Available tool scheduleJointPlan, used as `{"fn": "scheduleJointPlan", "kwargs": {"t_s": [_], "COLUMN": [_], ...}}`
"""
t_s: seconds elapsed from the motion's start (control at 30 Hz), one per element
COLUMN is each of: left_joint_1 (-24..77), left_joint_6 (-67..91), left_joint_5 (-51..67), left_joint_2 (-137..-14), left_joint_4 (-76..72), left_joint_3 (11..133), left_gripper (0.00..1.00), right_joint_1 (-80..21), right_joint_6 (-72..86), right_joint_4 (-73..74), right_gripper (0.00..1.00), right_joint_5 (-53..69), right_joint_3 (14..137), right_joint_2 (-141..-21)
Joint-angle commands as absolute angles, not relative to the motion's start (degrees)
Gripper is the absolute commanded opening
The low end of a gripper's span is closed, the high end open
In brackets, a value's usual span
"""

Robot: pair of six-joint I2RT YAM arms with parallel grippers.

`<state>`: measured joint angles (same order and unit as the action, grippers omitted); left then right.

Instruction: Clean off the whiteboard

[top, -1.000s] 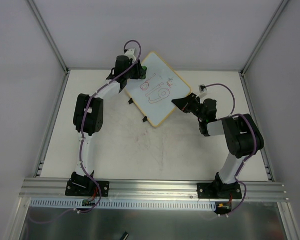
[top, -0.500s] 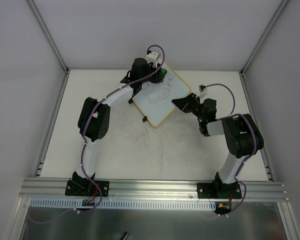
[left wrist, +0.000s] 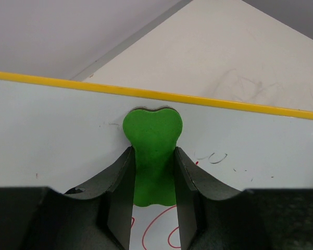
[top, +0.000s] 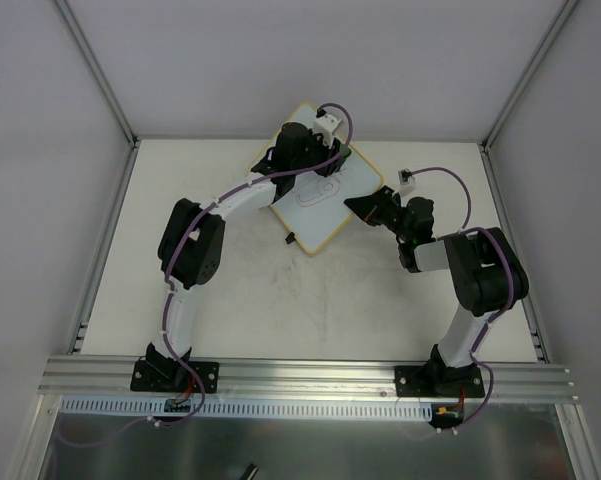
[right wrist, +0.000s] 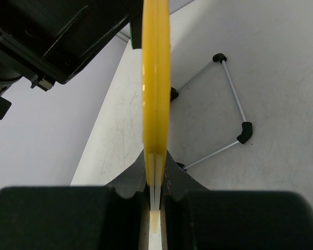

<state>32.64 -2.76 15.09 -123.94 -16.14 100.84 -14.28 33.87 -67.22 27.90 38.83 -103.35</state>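
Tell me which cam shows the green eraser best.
Left wrist: the green eraser fills the centre, pinched in the left claw, against the whiteboard near its yellow edge. Top external shows only a green sliver beside the wrist. Right wrist shows none of it, just the board's edge-on frame.

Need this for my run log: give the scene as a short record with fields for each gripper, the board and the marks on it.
left gripper: shut on the green eraser, which sits against the whiteboard near its yellow edge
right gripper: shut on the whiteboard's edge
marks: red loops just below the eraser; a small dark squiggle to its right
other: wire stand with black ends, on the table beside the board
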Motion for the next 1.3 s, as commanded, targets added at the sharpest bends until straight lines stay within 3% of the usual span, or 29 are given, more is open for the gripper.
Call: {"fn": "scheduleJointPlan", "kwargs": {"t_s": [0.0,0.3,0.53,0.77,1.27], "left_joint_1": [34.8,35.2,34.0,28.2,20.9], "left_joint_6": [-4.9,-6.4,-2.8,9.6,23.3], "left_joint_5": [21.4,21.4,14.2,14.9,5.5], "left_joint_2": [-121.6,-120.8,-122.8,-124.4,-124.5], "left_joint_4": [-15.4,-15.8,-15.9,-16.5,-12.9], "left_joint_3": [98.8,97.5,98.5,97.9,94.7], "left_gripper": [0.0,0.0,0.0,0.0,0.0], "right_joint_1": [-15.6,-15.7,-15.6,-15.6,-15.7], "right_joint_6": [29.1,29.1,29.2,29.2,29.3], "right_joint_4": [-68.6,-68.6,-68.6,-68.6,-68.6], "right_gripper": [0.0,0.0,0.0,0.0,0.0], "right_joint_5": [31.7,31.7,31.8,31.8,31.9], "right_joint_3": [39.5,39.5,39.5,39.4,39.3], "right_joint_2": [-102.8,-102.8,-102.6,-102.4,-102.3]}}
